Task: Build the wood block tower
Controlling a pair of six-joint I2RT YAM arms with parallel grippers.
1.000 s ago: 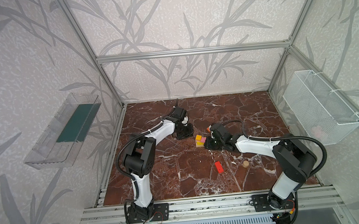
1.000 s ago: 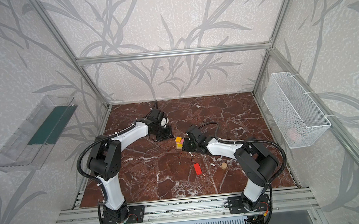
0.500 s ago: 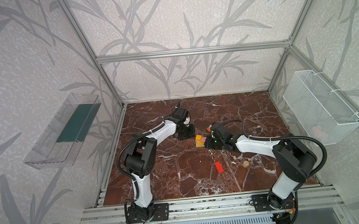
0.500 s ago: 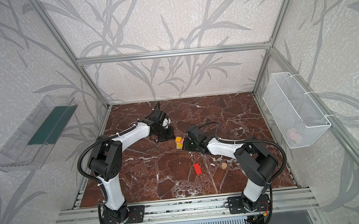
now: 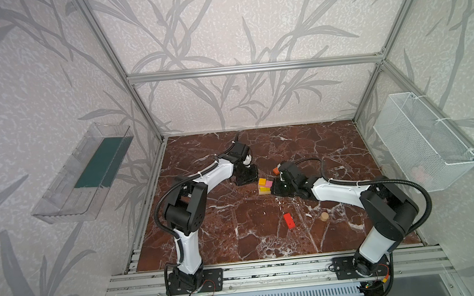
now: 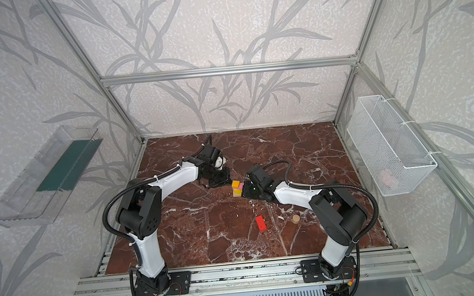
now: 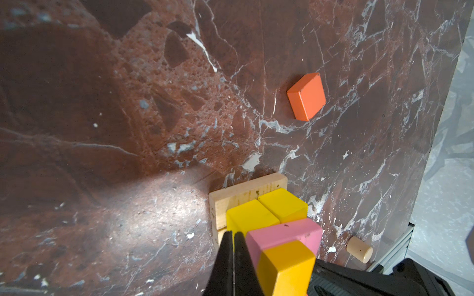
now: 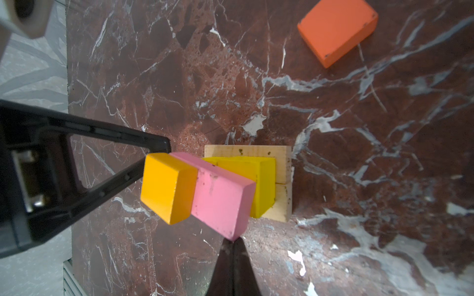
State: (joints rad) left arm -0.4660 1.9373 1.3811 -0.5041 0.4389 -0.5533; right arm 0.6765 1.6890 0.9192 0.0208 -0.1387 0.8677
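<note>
Veined marble tabletop; left gripper, right gripper both closed empty, flanking glossy-block tower on raw planks.

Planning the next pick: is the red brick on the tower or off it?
Off. In both top views the red brick lies alone on the table, apart from the tower.

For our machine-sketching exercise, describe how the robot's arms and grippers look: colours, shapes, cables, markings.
Both arms match: the left arm and right arm have glossy white links joined by chunky black joint housings. A black ribbed cable loops alongside each, fastened with white ties. The left gripper and right gripper are matte black and taper to thin tips. No markings are legible.
</note>
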